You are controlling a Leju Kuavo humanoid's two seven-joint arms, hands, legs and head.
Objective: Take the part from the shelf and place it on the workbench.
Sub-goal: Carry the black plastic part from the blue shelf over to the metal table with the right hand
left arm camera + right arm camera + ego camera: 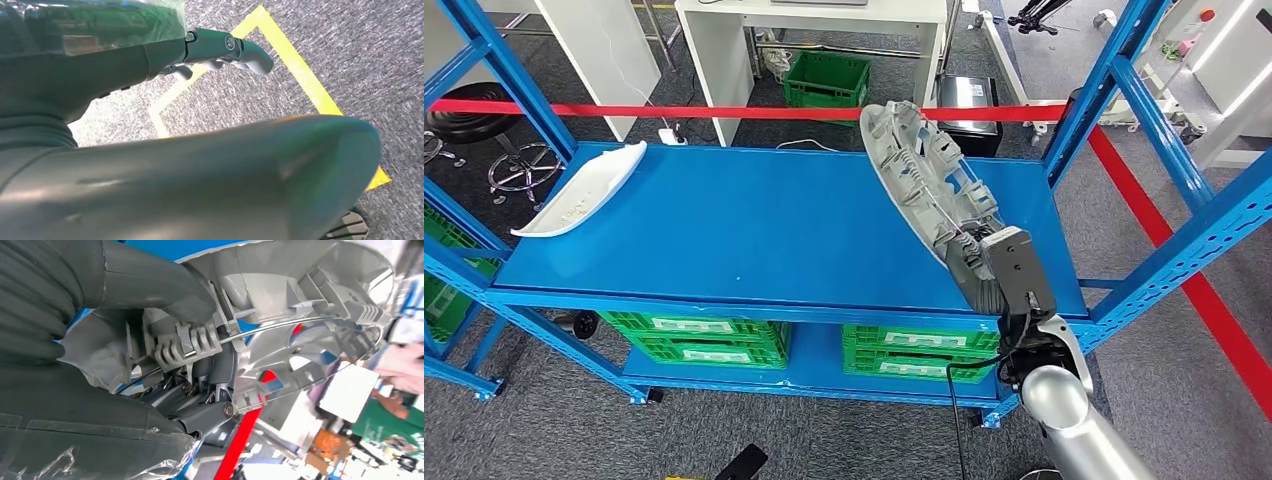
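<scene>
Right hand (984,272) grips one grey part (929,185), tilted above the blue shelf (764,225). One white part (584,188) lies at the shelf's left end. Left hand (220,47) empty, fingers apart.

Shelf layout, seen from the robot's head

The long grey part (929,180) is on the right side of the upper shelf board (764,225), tilted on edge and held at its near end by the right hand (984,270), which comes in from the lower right. A long curved panel (584,188) lies at the far left of the same board, well apart from the part. Under the board, crates (809,345) sit side by side on the lower shelf. Behind the rack there's a tape line (644,109) running across, then a table (814,20) with another crate (826,80) under it, and a stool (479,125) off to the far left.
</scene>
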